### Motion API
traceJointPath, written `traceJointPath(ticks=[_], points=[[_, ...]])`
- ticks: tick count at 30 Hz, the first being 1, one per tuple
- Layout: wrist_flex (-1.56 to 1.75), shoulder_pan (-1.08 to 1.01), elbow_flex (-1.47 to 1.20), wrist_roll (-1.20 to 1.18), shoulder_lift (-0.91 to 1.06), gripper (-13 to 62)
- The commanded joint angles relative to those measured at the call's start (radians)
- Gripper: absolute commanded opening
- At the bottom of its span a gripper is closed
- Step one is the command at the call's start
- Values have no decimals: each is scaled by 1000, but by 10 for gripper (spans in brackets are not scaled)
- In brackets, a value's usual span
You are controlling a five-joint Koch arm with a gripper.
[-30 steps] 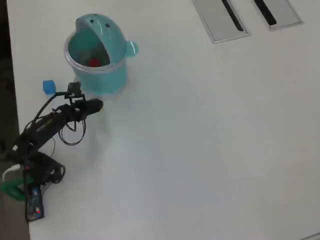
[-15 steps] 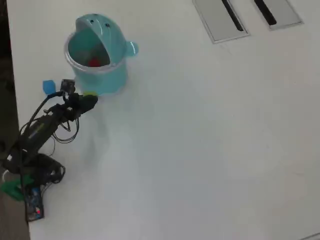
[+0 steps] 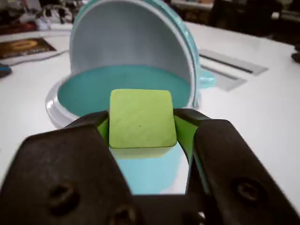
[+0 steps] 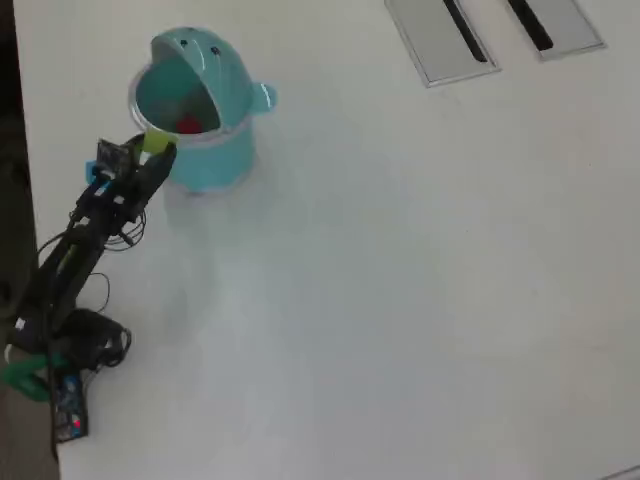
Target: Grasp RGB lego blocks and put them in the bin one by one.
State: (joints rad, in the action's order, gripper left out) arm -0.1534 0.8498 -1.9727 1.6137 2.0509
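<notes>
A yellowish green lego block (image 3: 142, 119) is clamped between the two dark jaws of my gripper (image 3: 142, 123), which is shut on it. In the overhead view the gripper (image 4: 155, 150) holds the green block (image 4: 155, 142) at the lower left rim of the teal bin (image 4: 215, 160). The bin's domed lid (image 3: 126, 42) stands open behind the block, with the bin's rim (image 3: 55, 103) just beyond it. A red block (image 4: 187, 124) lies inside the bin. A sliver of the blue block (image 4: 93, 177) shows beside my arm, mostly covered by it.
Two grey recessed panels (image 4: 440, 40) (image 4: 555, 25) with dark slots lie at the table's top right in the overhead view. The table's left edge (image 4: 22, 200) runs close beside my arm. The arm's base (image 4: 60, 370) sits at the lower left.
The arm has swung up and left from beside the bin's base to its rim, carrying the green block. It now covers most of the blue block.
</notes>
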Motion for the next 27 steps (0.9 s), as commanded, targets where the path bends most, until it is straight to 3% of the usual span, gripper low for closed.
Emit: traceJointPath(ticks=[1,11,13,27], points=[[97,15,92,-20,5,124],[155,158,252,-60,-103,123],[175,213,465,-58,-314,100],[207,221,799,-20,-683,107]])
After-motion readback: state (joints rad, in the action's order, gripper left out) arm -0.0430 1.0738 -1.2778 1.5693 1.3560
